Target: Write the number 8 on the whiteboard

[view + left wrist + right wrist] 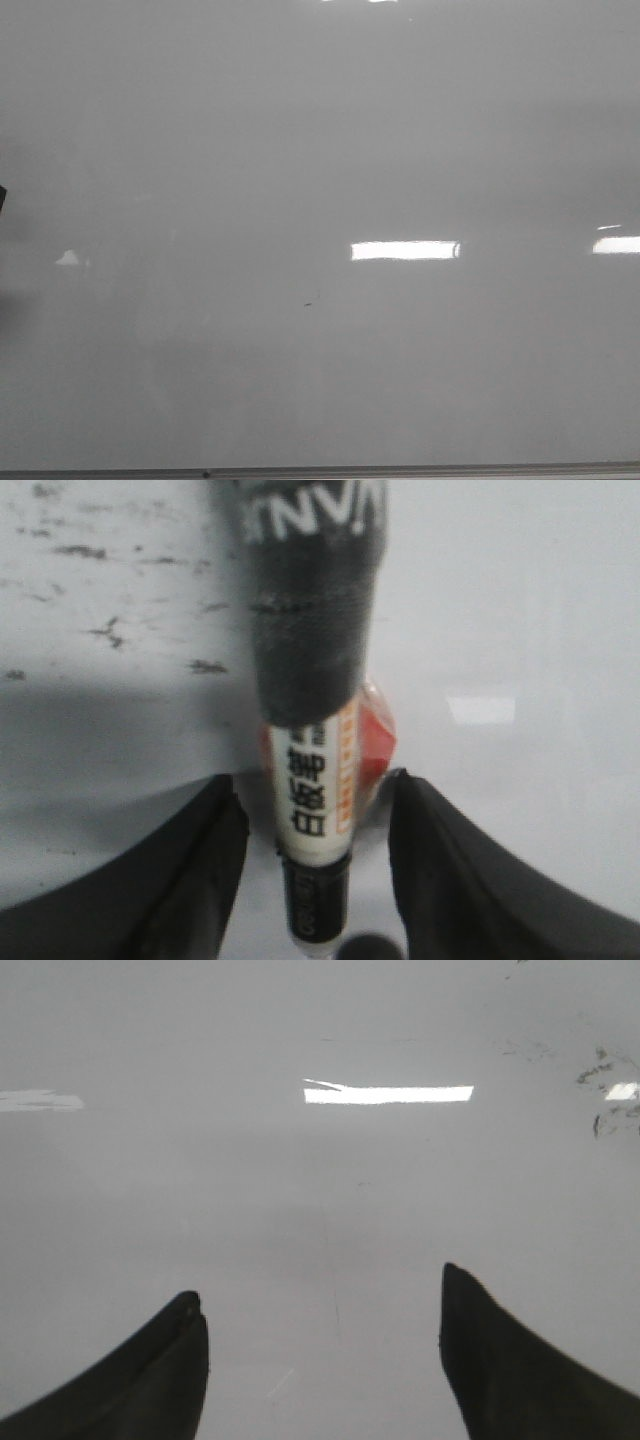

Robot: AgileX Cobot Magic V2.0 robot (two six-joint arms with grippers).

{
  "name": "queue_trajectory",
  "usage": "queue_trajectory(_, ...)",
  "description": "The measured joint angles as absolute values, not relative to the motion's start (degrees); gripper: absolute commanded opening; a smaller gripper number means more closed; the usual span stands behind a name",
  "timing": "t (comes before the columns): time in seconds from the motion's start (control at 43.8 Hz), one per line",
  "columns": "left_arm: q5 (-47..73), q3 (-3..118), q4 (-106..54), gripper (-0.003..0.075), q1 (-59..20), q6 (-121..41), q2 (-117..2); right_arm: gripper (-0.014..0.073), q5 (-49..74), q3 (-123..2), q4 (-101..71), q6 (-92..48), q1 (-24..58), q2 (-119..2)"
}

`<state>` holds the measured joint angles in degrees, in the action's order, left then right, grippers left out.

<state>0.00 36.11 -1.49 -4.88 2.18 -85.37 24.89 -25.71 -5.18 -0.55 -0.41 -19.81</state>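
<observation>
Where lights glare, whiteboard (300, 150) bare, glossy.

Bare whiteboard (320, 150), only a speck (308, 303).

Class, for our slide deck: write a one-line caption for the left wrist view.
Left gripper closes on a marker between its jaws, pointed at the blank, smudged whiteboard.

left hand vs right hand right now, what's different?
The left hand has a marker between its fingers; the right hand has nothing. The left's fingers sit closer together around the marker, the right's are spread wide. Both have dark fingers and hang over the whiteboard, which shows no 8 yet.
</observation>
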Motion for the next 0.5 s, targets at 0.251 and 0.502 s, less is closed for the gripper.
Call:
queue_trajectory(0.251,0.47,36.11,-1.06,0.0025,-4.88,2.18,-85.78,0.0517,24.89,-25.71,-5.18,-0.55,-0.41,-19.81)
queue_trajectory(0.502,6.62,36.62,-0.93,0.0,-4.97,2.18,-82.92,0.0517,24.93,-25.71,-5.18,-0.55,-0.41,-19.81)
